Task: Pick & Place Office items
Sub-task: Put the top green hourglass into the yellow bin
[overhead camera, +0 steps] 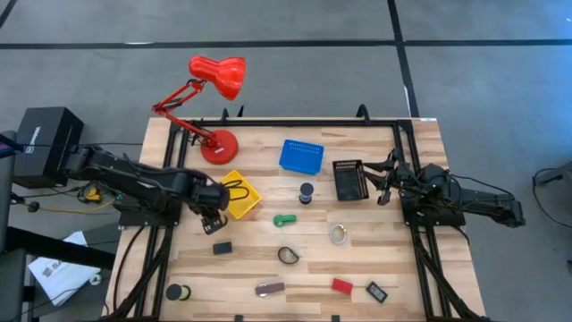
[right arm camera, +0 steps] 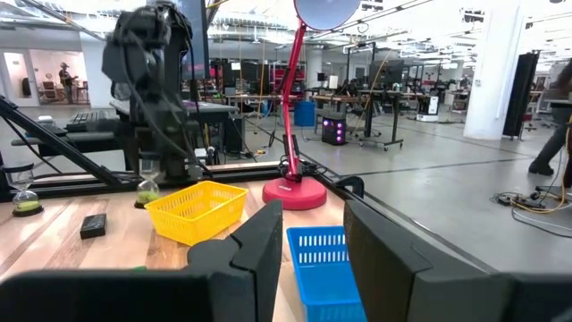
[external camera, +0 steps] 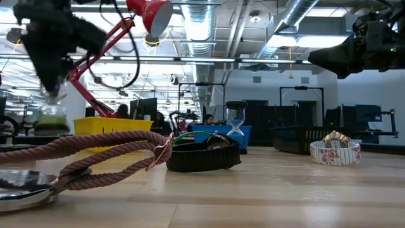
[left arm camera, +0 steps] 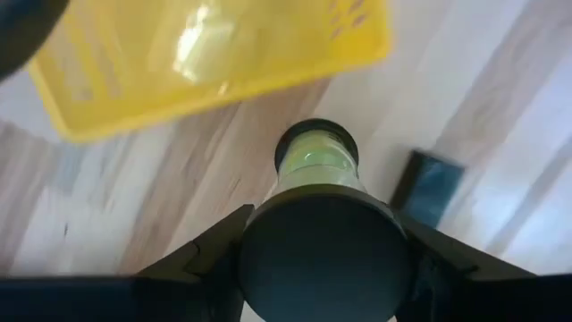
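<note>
My left gripper (overhead camera: 214, 221) hangs beside the yellow basket's (overhead camera: 238, 195) near corner, shut on a sand timer (left arm camera: 315, 165) with black end caps and green sand. The low view shows this timer (external camera: 52, 113) hanging below the gripper (external camera: 54, 79). My right gripper (overhead camera: 382, 185) is open and holds nothing; it waits by the black basket (overhead camera: 350, 179). On the table lie a second timer (overhead camera: 307, 192), a green piece (overhead camera: 284, 219), a clear ring (overhead camera: 338, 234), a black loop (overhead camera: 287, 256), a black block (overhead camera: 222, 248) and a red block (overhead camera: 341, 285). My left gripper pinches the sand timer by its upper black end cap (left arm camera: 322, 259), one finger (left arm camera: 201, 250) on each side of it. The fingers come from above, pointing down. The timer hangs upright below them, green sand in the lower bulb (external camera: 50, 120), and looks lifted clear of the table.
A red desk lamp (overhead camera: 214, 107) stands at the far left, with the blue basket (overhead camera: 301, 155) to its right. Near the front edge lie a third sand timer, a brownish bar (overhead camera: 269, 288) and another black block (overhead camera: 376, 291). The second timer and the green piece lie between the two grippers.
</note>
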Tool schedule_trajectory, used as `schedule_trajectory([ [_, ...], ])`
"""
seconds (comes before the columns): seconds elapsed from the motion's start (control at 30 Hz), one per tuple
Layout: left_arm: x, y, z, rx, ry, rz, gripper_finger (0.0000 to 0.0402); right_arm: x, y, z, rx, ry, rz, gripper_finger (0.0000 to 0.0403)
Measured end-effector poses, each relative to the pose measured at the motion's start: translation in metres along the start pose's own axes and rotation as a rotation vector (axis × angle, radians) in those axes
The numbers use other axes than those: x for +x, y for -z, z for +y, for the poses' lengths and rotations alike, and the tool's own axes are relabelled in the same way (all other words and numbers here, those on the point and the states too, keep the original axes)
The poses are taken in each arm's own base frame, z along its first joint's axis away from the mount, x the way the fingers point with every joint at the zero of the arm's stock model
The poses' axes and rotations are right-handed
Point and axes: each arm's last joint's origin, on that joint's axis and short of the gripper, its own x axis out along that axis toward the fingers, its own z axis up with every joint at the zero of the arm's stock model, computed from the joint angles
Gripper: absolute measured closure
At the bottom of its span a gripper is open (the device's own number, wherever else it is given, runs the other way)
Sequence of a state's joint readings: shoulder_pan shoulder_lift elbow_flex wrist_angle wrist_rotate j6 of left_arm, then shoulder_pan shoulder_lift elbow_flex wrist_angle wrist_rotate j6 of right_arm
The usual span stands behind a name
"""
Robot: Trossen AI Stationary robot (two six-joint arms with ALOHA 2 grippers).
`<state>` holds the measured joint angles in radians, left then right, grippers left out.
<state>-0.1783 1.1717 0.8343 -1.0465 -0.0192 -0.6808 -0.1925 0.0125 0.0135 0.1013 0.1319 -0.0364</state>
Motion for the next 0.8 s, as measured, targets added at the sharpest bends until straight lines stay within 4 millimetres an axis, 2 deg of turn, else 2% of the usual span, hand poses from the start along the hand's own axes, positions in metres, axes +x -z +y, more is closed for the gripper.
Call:
schedule_trajectory([
  [0.3, -0.03, -0.014, -0.01, 0.029, 0.059, -0.099, 0.0194, 0.0, 0.0, 0.0, 0.0, 0.0, 0.0, 0.029],
  [0.43, -0.039, -0.021, -0.009, 0.063, 0.024, -0.168, 0.0205, 0.0, 0.0, 0.0, -0.015, 0.0, 0.0, 0.029],
  [0.6, -0.039, -0.032, 0.005, 0.037, -0.049, -0.21, 0.0203, 0.0, 0.0, 0.0, -0.024, 0.0, -0.001, 0.029],
  [0.7, -0.035, -0.04, 0.014, 0.027, -0.082, -0.196, 0.0194, 0.0, 0.0, 0.0, -0.024, 0.0, -0.001, 0.029],
  [0.8, -0.028, -0.05, 0.022, 0.041, -0.115, -0.17, 0.0202, 0.0, 0.0, 0.0, -0.025, 0.0, -0.004, 0.029],
])
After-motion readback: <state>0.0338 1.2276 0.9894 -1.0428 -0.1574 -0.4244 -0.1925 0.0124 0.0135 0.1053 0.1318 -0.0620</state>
